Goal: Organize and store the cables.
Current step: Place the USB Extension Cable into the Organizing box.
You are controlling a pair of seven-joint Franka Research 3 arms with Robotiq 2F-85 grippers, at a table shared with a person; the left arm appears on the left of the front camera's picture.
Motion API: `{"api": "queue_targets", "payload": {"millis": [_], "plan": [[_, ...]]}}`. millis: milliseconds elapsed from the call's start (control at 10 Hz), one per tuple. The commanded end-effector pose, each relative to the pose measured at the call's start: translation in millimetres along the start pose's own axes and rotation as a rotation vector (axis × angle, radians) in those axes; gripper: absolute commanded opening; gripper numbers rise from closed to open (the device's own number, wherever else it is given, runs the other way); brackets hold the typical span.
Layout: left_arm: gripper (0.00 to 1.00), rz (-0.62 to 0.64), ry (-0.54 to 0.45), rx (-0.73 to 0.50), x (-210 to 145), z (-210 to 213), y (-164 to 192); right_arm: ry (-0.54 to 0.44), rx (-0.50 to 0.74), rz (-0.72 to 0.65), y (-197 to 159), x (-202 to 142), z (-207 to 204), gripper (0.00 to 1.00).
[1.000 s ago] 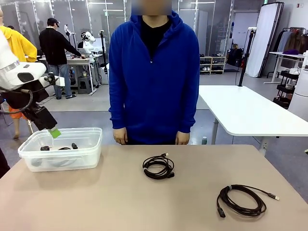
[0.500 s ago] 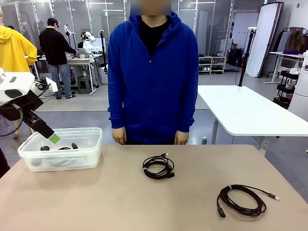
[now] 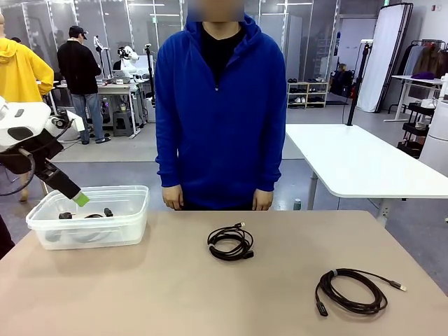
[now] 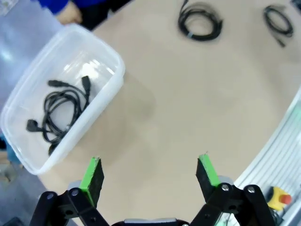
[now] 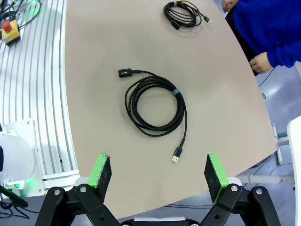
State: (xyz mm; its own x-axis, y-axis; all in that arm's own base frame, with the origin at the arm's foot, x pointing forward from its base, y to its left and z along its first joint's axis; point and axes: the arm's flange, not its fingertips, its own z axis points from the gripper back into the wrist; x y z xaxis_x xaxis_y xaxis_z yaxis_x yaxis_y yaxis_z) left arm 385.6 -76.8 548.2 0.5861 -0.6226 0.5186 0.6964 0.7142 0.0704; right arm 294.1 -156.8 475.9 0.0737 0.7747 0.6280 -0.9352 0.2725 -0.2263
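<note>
Three coiled black cables are on view. One lies inside the clear plastic bin (image 3: 134, 222), showing as a dark coil (image 3: 87, 215) and, from above, as a loose coil (image 4: 61, 115). A small coil (image 3: 230, 243) rests mid-table in front of the person. A larger coil (image 3: 351, 291) with a silver plug lies at the right front. My left gripper (image 3: 80, 199) hangs open above the bare table on the near side of the bin, nothing between its pads (image 4: 149, 172). My right gripper (image 5: 157, 176) is open high up, off to the right of the large coil (image 5: 155, 106), with the small coil (image 5: 182, 12) farther off.
A person in a blue hoodie stands at the far edge, hands (image 3: 175, 199) hanging by the table rim. The bin (image 4: 120, 70) sits at the table's far left corner. Bare tan tabletop (image 3: 175, 294) lies between bin and coils. A white table (image 3: 357, 161) stands behind.
The left arm has turned its hand a little in place, its gripper still open beside the bin. The cables and the person have not moved.
</note>
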Motion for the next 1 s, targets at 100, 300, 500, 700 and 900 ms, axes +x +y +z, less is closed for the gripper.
{"api": "queue_targets", "payload": {"millis": [100,300,500,700,900], "plan": [[1.00,-0.104,-0.231,-0.201,-56,22,43,0.013,0.000,-0.003,0,0,0,1.00],[1.00,-0.100,-0.291,-0.228,-65,13,39,0.013,0.000,-0.003,0,0,0,1.00],[1.00,-0.178,-0.277,-0.237,-47,6,29,0.013,0.000,-0.003,0,0,0,1.00],[1.00,-0.134,-0.198,-0.234,-21,-15,14,0.013,0.000,-0.003,0,0,0,1.00],[1.00,-0.102,-0.061,-0.222,29,-39,-21,0.013,0.000,-0.003,0,0,0,1.00]]}}
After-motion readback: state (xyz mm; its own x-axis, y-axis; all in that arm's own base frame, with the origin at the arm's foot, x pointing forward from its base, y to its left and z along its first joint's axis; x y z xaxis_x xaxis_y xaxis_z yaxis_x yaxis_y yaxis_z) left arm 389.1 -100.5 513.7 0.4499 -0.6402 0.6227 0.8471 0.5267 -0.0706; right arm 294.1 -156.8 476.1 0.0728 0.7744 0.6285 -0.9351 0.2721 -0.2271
